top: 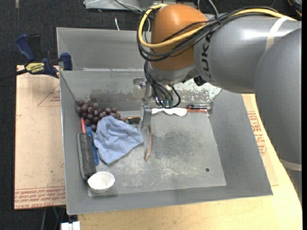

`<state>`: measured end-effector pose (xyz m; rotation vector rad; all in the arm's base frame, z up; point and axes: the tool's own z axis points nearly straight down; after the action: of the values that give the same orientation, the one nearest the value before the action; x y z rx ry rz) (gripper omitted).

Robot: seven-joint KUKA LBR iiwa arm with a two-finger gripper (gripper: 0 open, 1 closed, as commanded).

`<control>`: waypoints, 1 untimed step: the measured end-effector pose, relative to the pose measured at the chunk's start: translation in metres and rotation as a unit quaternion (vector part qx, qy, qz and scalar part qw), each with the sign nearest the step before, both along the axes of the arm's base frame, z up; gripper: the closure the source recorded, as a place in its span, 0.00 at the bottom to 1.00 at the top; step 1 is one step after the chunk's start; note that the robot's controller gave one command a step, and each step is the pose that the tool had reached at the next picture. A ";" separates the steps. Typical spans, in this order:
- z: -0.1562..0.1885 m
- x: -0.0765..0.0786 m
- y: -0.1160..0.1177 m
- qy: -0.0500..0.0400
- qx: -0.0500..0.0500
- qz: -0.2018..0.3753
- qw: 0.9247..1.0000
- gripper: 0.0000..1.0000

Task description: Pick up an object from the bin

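Where the pincer (147,151) hangs at three o'clock of the blue cloth (115,139), its state cannot be told

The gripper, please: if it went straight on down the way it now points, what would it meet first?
Most likely the bare bin floor just right of the crumpled blue cloth, whose edge lies beside the gripper; depth is unclear, so it might graze that cloth.

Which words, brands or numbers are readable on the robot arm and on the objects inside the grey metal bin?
"KUKA": black letters running vertically on the grey robot arm, partly crossed by a yellow cable.
Objects lying in the grey metal bin: no readable text on any of them.
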<state>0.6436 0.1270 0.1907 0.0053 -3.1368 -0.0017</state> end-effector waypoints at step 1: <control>0.005 0.001 -0.001 -0.003 0.001 -0.001 1.000 0.00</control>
<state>0.6446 0.1264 0.1959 0.0015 -3.1431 -0.0033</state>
